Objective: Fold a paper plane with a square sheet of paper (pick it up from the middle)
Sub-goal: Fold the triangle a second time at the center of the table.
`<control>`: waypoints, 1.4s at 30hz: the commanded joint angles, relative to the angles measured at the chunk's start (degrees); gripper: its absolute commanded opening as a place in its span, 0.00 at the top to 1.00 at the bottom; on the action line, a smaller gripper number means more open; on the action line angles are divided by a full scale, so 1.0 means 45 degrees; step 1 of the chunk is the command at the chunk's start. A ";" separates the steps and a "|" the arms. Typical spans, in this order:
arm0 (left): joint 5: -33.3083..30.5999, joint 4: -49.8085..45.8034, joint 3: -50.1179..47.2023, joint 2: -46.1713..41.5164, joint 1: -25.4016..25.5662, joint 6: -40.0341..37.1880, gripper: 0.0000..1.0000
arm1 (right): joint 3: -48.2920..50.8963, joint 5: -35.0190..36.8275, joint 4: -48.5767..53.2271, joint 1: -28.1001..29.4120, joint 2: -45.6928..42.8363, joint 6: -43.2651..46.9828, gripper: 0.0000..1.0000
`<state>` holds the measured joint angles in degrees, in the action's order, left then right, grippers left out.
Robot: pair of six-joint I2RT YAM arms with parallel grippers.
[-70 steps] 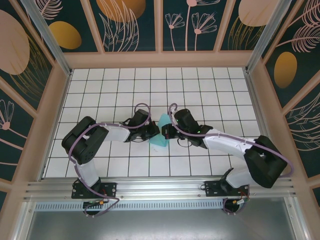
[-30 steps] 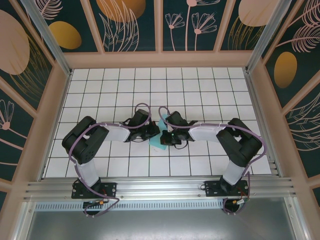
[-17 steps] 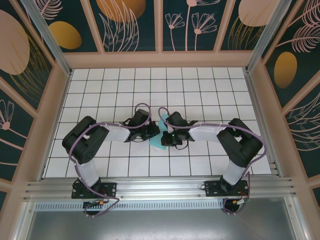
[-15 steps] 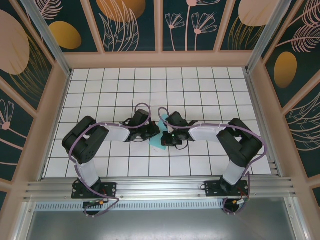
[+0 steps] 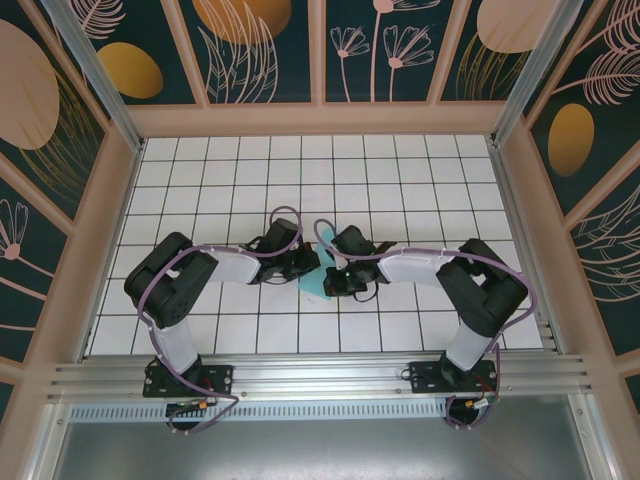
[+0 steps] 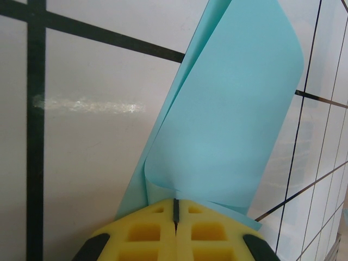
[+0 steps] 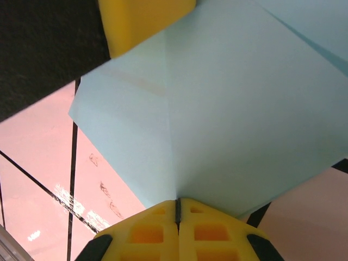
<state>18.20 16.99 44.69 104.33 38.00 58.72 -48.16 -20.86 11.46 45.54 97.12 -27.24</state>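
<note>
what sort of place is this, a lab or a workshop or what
Most likely a robot test cell in a lab: a white gridded table boxed in by floral wall panels, with a left arm and a right arm bolted to an aluminium rail at its near edge.

We record left arm (image 5: pixel 230 268) and right arm (image 5: pixel 410 268): black joints, white link shells, looped purple cables (image 5: pixel 284 209), black base plates (image 5: pixel 190 380) at six o'clock; yellow fingers (image 6: pixel 160 215) with square recesses.
</note>
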 commanded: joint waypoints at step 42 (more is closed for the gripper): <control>0.0077 -0.0777 -0.0059 0.0522 -0.0007 -0.0508 1.00 | 0.0011 0.0092 -0.1018 0.0424 -0.0967 -0.1990 0.91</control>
<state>18.83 17.10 44.69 104.33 37.93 57.98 -47.24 -20.86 10.28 47.24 89.58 -33.30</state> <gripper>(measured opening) 0.049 0.090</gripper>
